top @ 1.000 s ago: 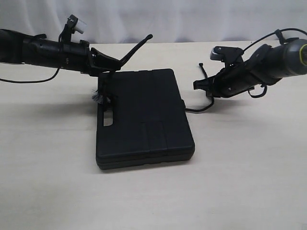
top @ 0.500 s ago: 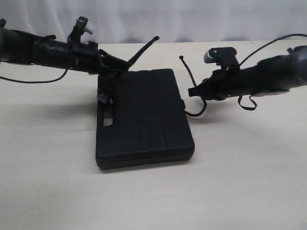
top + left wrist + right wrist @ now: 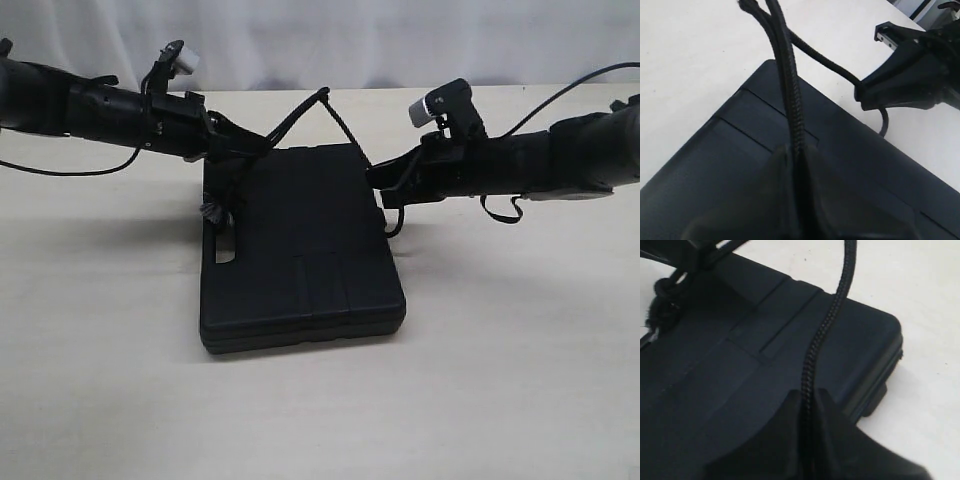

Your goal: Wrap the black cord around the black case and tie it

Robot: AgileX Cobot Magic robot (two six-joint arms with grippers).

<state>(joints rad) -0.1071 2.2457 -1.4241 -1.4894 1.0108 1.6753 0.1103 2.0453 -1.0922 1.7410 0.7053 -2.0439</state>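
right tool (image 3: pixel 373 179) moved toward left tool (image 3: pixel 262 144), each pinching black cord (image 3: pixel 787 75) above black case (image 3: pixel 300 250)

No text, label, brand, number or sign is readable on anything here.

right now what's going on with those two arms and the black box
Both arms are working the black cord over the black case lying on the table. The left end effector and the right end effector are each shut on a stretch of cord, and the two stretches rise to meet above the case's far edge. No finished tie shows.
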